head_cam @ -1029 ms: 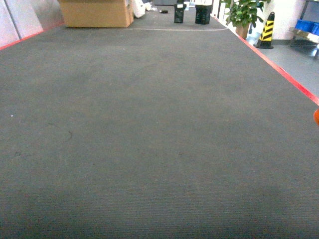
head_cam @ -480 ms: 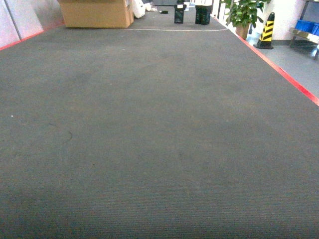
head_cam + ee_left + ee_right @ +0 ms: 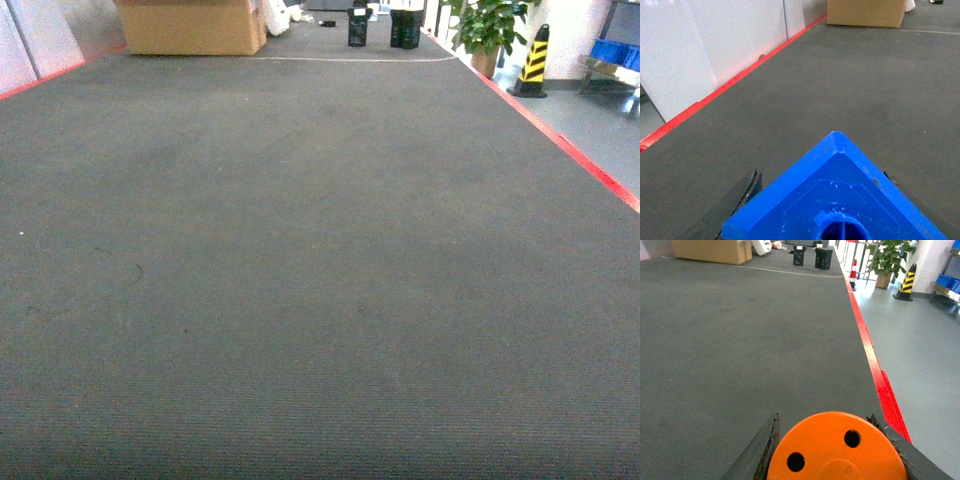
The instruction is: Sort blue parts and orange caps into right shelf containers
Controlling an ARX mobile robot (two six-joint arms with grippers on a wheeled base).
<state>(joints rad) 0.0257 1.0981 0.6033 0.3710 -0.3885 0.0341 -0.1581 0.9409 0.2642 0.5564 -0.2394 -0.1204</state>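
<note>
Grey matting (image 3: 300, 250) stretches ahead; left gripper (image 3: 815, 200) clamps a blue part (image 3: 840, 200), right gripper (image 3: 835, 445) an orange cap (image 3: 835, 450). Hold both firmly while turning toward the shelf (image 3: 612, 68).

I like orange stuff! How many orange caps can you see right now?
1. The orange cap sits between the right gripper's fingers in the right wrist view, its holed flat end facing the camera. The head view shows none on the table; others could be out of view.

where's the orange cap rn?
The orange cap fills the bottom of the right wrist view, held between the right gripper's jaws above the grey mat, near its red edge. Absent from the head view.
</note>
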